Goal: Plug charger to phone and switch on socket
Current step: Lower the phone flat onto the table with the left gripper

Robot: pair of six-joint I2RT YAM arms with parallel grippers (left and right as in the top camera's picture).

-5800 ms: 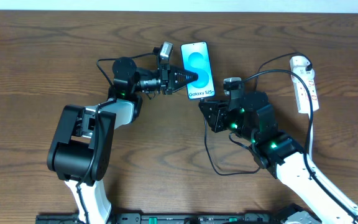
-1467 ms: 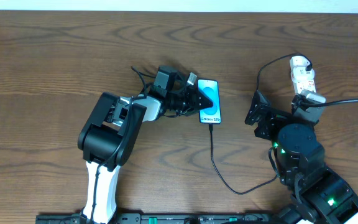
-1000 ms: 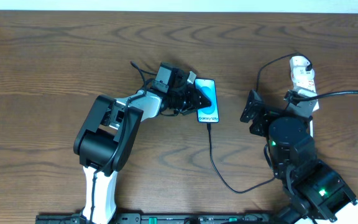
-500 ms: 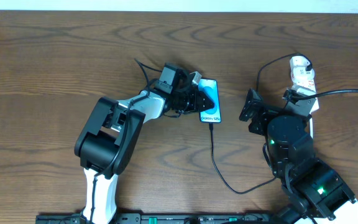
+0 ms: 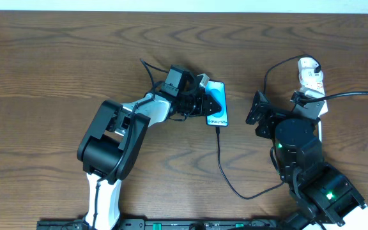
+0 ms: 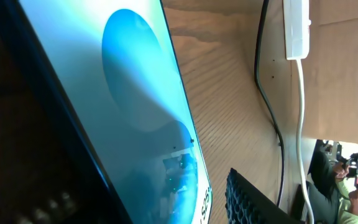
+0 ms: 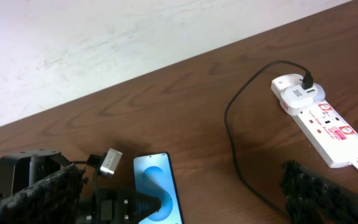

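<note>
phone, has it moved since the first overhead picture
Yes. The phone now sits lower in the overhead view and slightly closer to the socket than at first.

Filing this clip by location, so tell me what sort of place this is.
Probably an indoor robot lab bench: robot arms at a wooden table against a plain white wall, with a phone and socket.

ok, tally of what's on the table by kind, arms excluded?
Slim black-edged smartphone with bright blue screen: 1
White elongated power strip with red-marked switches: 1
Thin black charger cable: 1
White plug-in charger adapter: 1
Total: 4
</note>
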